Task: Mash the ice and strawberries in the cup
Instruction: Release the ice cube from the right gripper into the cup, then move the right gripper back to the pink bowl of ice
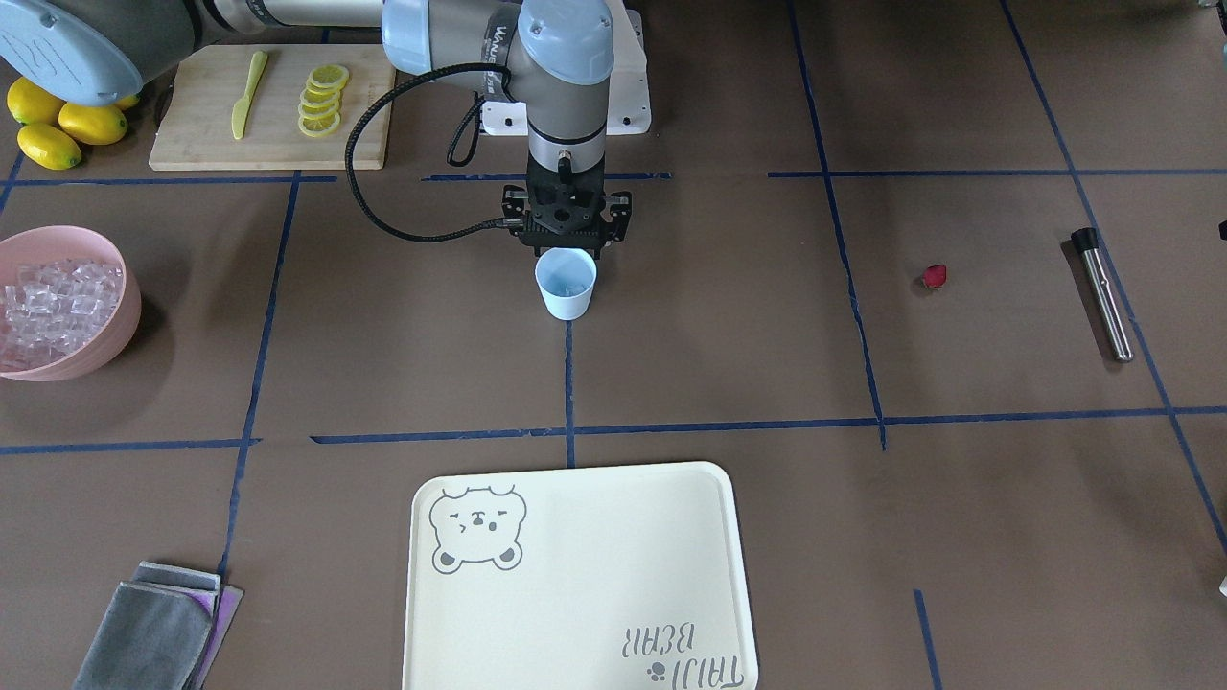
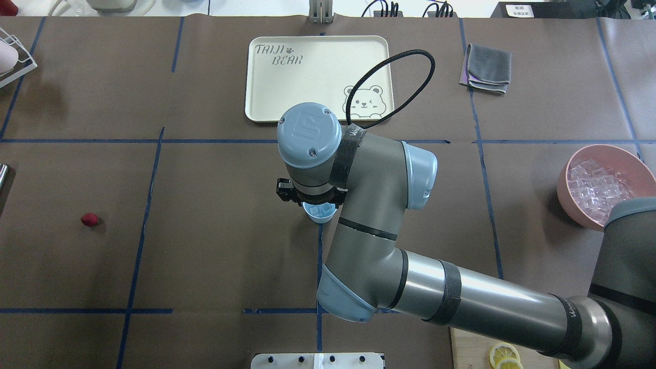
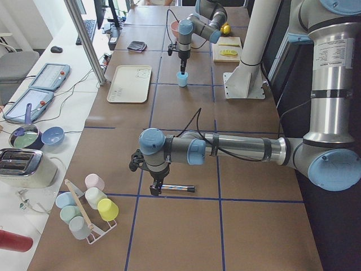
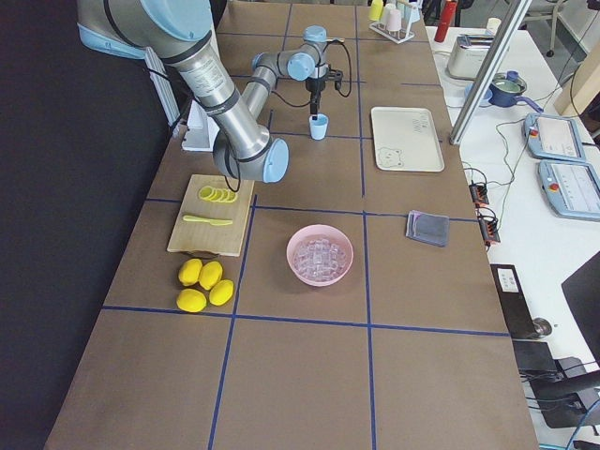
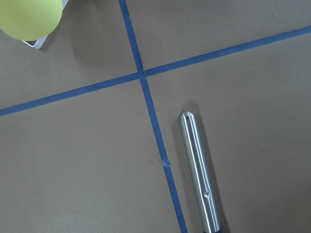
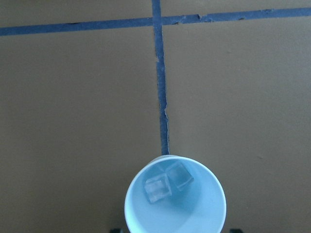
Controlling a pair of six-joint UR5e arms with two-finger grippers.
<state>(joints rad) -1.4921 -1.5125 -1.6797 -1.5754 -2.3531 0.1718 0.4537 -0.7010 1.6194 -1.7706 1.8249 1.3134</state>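
At the middle of the counter, the light cup, two slippery ice cubes inside, is overhung by the right tool, spread wide. The soft strawberry, well apart, is best pinched gently.

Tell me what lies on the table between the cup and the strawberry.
Nothing stands between the cup and the strawberry: only bare brown table cover, crossed by one blue tape line. The front-facing view shows it; so does the overhead.
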